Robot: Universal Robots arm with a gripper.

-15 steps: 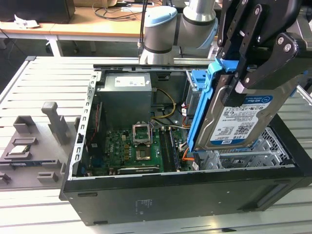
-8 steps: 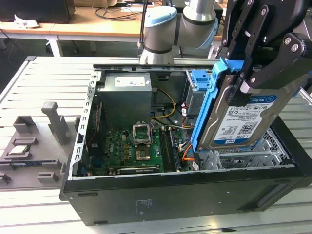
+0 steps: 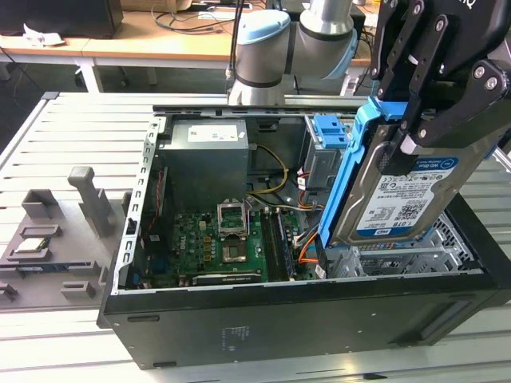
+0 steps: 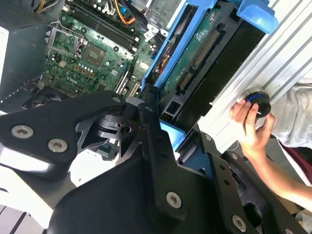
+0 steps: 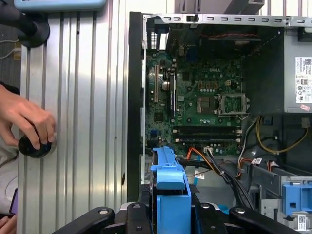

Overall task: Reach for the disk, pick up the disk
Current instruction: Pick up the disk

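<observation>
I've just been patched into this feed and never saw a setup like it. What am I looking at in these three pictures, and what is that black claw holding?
It is one robot arm working over an open computer case that lies on a slatted metal table. The exterior view is taken by a camera off the arm. Both wrist views come from cameras riding on the arm, looking past its black tool.

The tool is shut on the disk, a silver hard drive with a white-and-blue label in a blue plastic bracket. It hangs tilted above the case's drive bay, lifted out.

Inside the case you see the green motherboard and the grey power supply. On the exterior view's left sits a grey fixture. A person's hand rests on a black knob on the table.
</observation>
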